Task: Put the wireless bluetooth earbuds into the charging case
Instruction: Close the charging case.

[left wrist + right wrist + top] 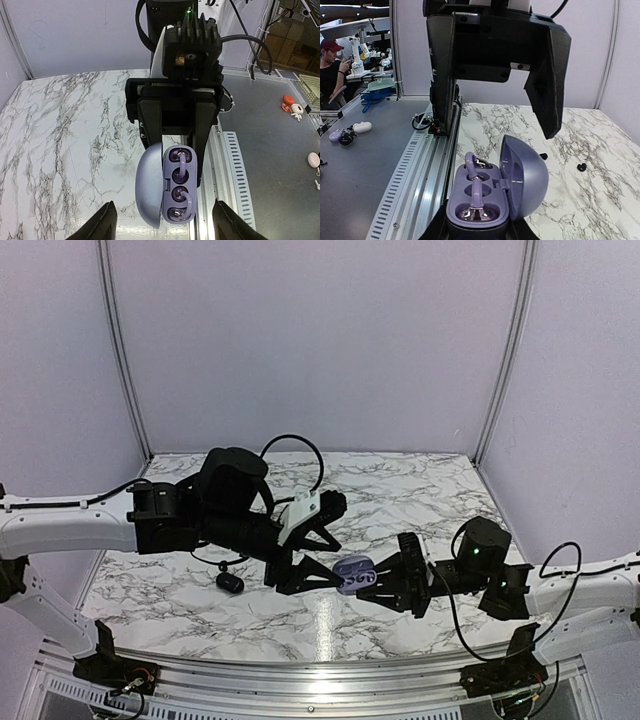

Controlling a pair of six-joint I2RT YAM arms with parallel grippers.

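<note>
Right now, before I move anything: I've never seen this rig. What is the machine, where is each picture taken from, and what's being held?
Two robot arms stand at a marble table. The wide picture looks down from above; the other two come from a camera on each wrist. The right gripper is shut on an open lilac charging case with lilac earbuds in its wells. The left gripper is open, facing it, holding nothing. On the marble lie a dark oval object and two tiny black buds.
</note>
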